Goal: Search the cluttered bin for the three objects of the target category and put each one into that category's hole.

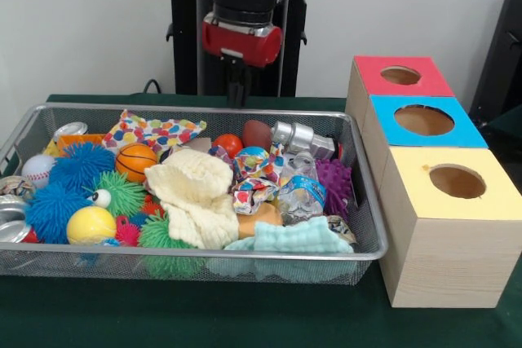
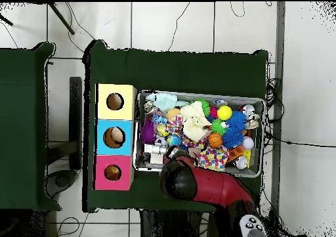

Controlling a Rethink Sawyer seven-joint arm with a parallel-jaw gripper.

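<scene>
The large shallow silver wire-mesh bin sits on the green-covered surface, heaped with clutter. No plush animal shows plainly: an orange-tan soft lump peeks from under the cream knitted cloth, just beside a crumpled plastic wrapper, and may be one of the targets, though that cannot be confirmed. Blue spiky rubber balls, a small orange basketball and a pale mint cloth lie around it. Beside the bin stands the light wooden box, whose round hole in the red-painted top is farthest from the front camera. The red and black arm's tool hangs at the bin's pedestal-side rim; it is closed. The search step appears to be in hand, with nothing held visibly. The next move likely calls for shifting the cloths aside to expose buried toys.
</scene>
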